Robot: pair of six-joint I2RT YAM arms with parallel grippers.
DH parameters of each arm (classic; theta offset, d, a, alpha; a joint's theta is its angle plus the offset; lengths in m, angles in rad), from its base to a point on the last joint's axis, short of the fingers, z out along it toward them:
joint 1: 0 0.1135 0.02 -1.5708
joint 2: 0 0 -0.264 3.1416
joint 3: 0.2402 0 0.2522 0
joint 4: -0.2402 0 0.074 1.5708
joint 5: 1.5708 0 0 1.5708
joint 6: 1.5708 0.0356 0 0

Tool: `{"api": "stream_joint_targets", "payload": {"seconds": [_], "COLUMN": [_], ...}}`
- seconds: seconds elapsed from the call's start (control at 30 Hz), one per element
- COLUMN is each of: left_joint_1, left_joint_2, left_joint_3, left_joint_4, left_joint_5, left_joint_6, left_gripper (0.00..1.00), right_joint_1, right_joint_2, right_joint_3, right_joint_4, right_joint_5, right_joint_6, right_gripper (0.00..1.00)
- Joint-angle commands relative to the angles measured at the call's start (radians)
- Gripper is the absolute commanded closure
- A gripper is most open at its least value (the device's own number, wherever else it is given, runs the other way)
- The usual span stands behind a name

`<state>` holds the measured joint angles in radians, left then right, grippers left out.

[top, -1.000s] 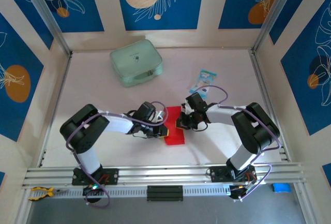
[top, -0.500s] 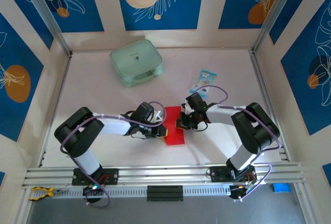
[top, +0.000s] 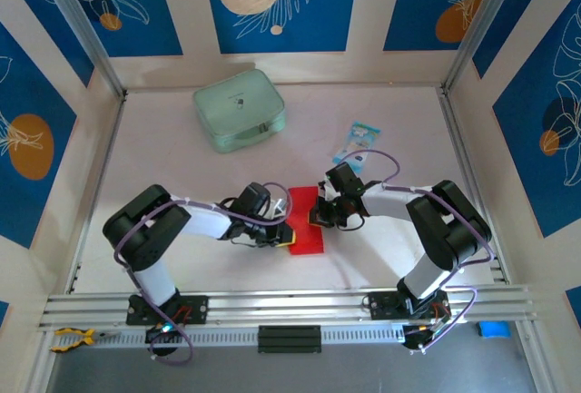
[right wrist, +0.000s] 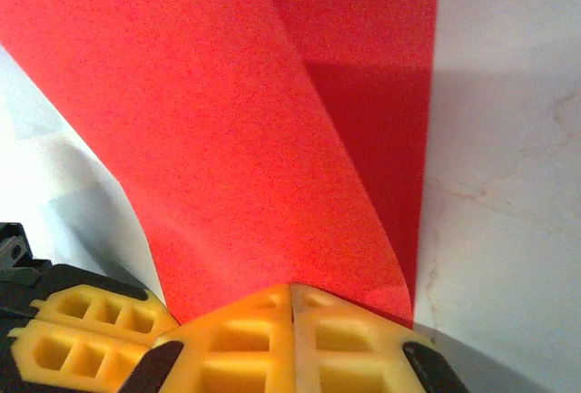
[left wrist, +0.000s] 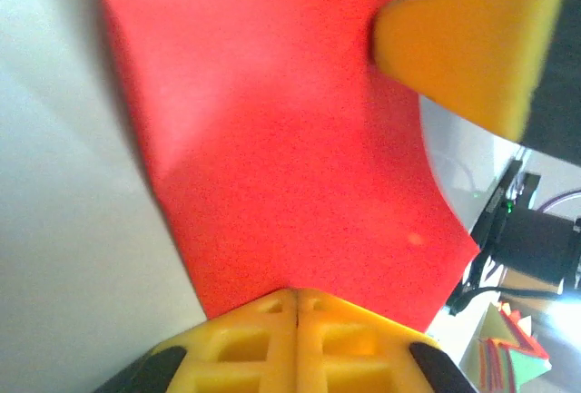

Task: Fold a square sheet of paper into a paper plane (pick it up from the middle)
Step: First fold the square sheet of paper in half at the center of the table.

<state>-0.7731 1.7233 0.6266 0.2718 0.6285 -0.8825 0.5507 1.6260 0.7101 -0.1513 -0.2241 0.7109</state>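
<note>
Top external: left fingers [top: 284, 233] and right fingers [top: 316, 219] clamp red sheet [top: 309, 240] on pale table [top: 182, 171].

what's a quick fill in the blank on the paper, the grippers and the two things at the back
1. The sheet of paper between the arms is ___ in colour.
2. The left gripper and the right gripper are both ___ on it.
3. In the top view the green pouch lies ___ of the blue-white packet.
Missing: red; shut; left.
</note>
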Motion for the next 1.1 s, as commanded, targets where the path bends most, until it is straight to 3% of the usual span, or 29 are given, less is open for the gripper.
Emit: {"api": "stream_joint_targets", "payload": {"seconds": [0.0, 0.17, 0.43, 0.73, 1.07], "left_joint_1": [-0.01, -0.011, -0.023, -0.047, -0.051], "left_joint_2": [0.015, -0.045, -0.145, -0.056, -0.041], "left_joint_3": [-0.034, -0.026, 0.039, 0.065, -0.072], "left_joint_4": [-0.127, -0.2, -0.174, -0.087, -0.124], "left_joint_5": [-0.017, -0.062, -0.045, 0.011, -0.036], "left_joint_6": [0.06, 0.1, 0.056, 0.024, 0.042], "left_gripper": [0.94, 0.94, 0.92, 0.91, 0.92], "right_joint_1": [0.005, 0.005, 0.006, 0.005, 0.004], "right_joint_2": [0.027, 0.025, 0.02, 0.02, 0.021], "right_joint_3": [-0.05, -0.051, -0.051, -0.052, -0.059], "right_joint_4": [-0.12, -0.121, -0.126, -0.128, -0.125], "right_joint_5": [0.093, 0.095, 0.098, 0.098, 0.095], "right_joint_6": [0.002, 0.004, 0.002, -0.001, -0.003], "right_gripper": [0.98, 0.98, 0.99, 0.99, 0.99]}}
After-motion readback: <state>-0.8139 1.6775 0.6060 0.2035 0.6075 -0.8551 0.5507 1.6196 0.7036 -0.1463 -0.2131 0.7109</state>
